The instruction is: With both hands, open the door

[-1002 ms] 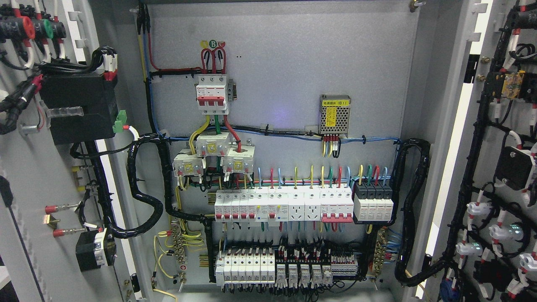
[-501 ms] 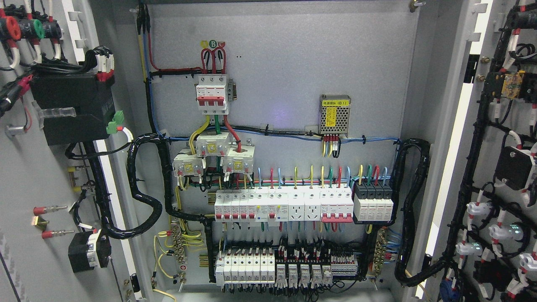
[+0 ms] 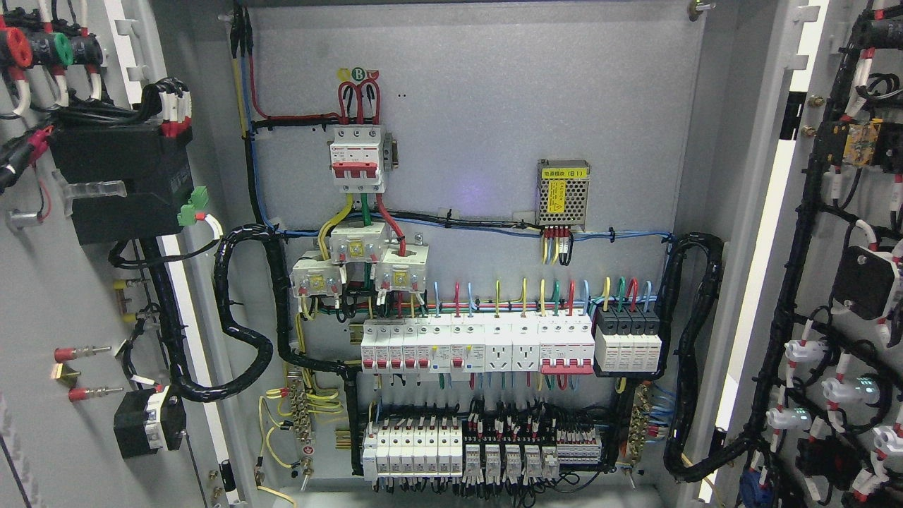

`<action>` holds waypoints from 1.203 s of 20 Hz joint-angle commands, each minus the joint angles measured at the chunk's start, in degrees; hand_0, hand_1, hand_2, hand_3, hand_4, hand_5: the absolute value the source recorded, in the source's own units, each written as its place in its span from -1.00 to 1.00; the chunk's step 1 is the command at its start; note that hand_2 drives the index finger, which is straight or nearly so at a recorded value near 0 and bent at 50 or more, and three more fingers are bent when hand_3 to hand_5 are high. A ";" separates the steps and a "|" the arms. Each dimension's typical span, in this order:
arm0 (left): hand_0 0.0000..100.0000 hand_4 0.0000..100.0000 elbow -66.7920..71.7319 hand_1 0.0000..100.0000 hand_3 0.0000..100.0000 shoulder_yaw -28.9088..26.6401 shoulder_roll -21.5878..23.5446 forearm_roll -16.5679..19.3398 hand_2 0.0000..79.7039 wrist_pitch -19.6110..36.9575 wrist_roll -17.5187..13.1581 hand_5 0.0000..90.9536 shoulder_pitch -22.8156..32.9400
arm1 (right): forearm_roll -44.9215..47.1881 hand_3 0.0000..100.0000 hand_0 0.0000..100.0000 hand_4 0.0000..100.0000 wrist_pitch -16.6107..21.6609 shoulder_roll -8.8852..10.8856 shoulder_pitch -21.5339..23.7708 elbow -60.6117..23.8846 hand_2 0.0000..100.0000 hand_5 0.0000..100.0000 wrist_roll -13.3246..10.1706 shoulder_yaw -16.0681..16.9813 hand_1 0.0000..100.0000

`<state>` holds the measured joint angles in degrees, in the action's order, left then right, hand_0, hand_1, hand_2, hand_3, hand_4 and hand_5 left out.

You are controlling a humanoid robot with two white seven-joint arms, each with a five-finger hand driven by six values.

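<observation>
The grey cabinet backplate (image 3: 480,113) is fully exposed, with 2 doors swung wide: the left door (image 3: 42,296) and the right door (image 3: 853,282), both wired inside. Breaker rows (image 3: 480,346) are mounted low. Neither robot hand is shown, so their state cannot be told.

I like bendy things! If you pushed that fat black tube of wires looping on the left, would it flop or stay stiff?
The black wire bundle would probably bend a little and spring back: it holds a curved loop unsupported. It likely feels heavy, being thick.

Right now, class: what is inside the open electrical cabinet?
On the cabinet's back panel: a red-handled breaker, a mesh power supply, rows of white breakers and bundled wiring. Anything behind the panel is hidden.
</observation>
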<state>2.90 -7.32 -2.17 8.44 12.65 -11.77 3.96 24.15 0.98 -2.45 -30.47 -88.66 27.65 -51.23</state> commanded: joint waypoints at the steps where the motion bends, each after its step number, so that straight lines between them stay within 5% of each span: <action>1: -1.00 -0.92 0.00 -1.00 -1.00 0.03 0.06 0.00 -1.00 0.00 -0.01 -1.00 0.00 | -0.34 -1.00 -1.00 -1.00 0.07 0.26 0.23 1.83 -1.00 -1.00 -1.27 4.82 -1.00; 6: -1.00 -0.92 0.00 -1.00 -1.00 0.03 0.06 0.09 -1.00 0.00 -0.01 -1.00 0.00 | -0.33 -1.00 -1.00 -1.00 0.07 0.87 1.90 2.62 -1.00 -1.00 -2.42 8.25 -1.00; 12: -1.00 -0.92 -0.09 -1.00 -1.00 0.03 0.06 0.00 -1.00 0.09 -0.01 -1.00 0.00 | -0.25 -1.00 -1.00 -1.00 0.16 1.66 6.64 2.71 -1.00 -1.00 -7.60 13.52 -1.00; 19: -1.00 -0.92 -7.20 -1.00 -1.00 -0.06 -0.46 0.09 -1.00 1.58 -0.10 -1.00 1.14 | -0.68 -1.00 -1.00 -1.00 1.30 1.66 10.33 2.00 -1.00 -1.00 -8.66 16.87 -1.00; 24: -1.00 -0.92 -20.80 -1.00 -1.00 3.88 -0.29 0.26 -1.00 3.42 -1.42 -1.00 9.64 | -2.70 -1.00 -1.00 -1.00 3.15 3.15 15.16 2.88 -1.00 -1.00 -8.93 18.62 -1.00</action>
<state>-3.14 -6.84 -2.36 8.63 14.46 -12.64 7.50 22.81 3.45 -0.41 -19.94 -86.47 18.87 -38.00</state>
